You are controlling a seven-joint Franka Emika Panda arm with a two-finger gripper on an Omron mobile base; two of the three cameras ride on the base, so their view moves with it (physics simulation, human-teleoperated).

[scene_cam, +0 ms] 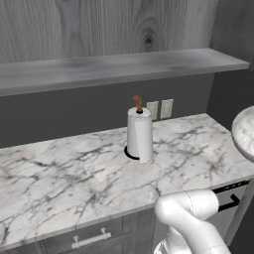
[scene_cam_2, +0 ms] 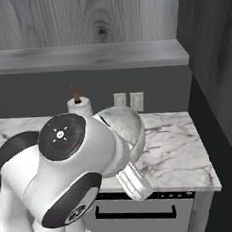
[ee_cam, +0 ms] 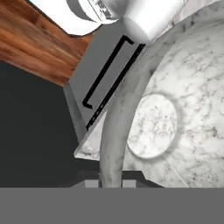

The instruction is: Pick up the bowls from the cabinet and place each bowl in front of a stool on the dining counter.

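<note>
The grey wood-grain panelling [scene_cam: 99, 25] is filling the back of both base views, and the long grey cabinet [scene_cam: 124, 67] shelf is running across below it with nothing standing on the stretch that shows. Under the shelf the narrow marble tabletop [scene_cam: 59, 173] is lying over grey drawers [scene_cam: 89, 240] with silver handles, ending at a dark wall on the right. The white arm [scene_cam_2: 68, 175] is bulking large in the foreground of the right base view.

The marbled stone bowl [ee_cam: 183, 100] is hanging in the air, off the tabletop and in front of its right end; it is showing at the right edge of the left base view [scene_cam: 244, 133] and just behind the arm's wrist in the right base view [scene_cam_2: 122, 127]. In the hand view its rim is arching up from the bottom edge, right where the claw [ee_cam: 109, 183] is, so the claw is apparently clamping that rim, though its tips are barely showing.

A paper towel roll [scene_cam: 140, 134] on a dark base is standing upright on the tabletop, well apart from the bowl. Two wall sockets [scene_cam: 159, 108] are sitting just behind it.
</note>
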